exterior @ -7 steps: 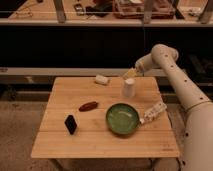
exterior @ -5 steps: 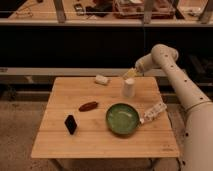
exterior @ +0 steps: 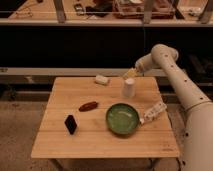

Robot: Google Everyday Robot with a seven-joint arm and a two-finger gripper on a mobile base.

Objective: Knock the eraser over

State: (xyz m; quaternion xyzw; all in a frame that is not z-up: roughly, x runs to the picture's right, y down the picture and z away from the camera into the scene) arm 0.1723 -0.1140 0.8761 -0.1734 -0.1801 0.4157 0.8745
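The eraser point(exterior: 70, 124) stands on end near the table's point(exterior: 100, 145) front left, not yet toppled; the approach looks barely begun, and the next move calls for a long diagonal reach and a sideways push; near that line lie the green plate point(exterior: 123, 118) and a reddish-brown oblong point(exterior: 88, 106); farther back, a white cup point(exterior: 129, 88) sits just below the gripper point(exterior: 131, 73), which hangs toward the far right edge; whether it is clenched or released cannot be told.

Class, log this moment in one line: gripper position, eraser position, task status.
gripper: over far edge of table, by white cup | eraser: left of green plate, far from gripper | task: not yet done
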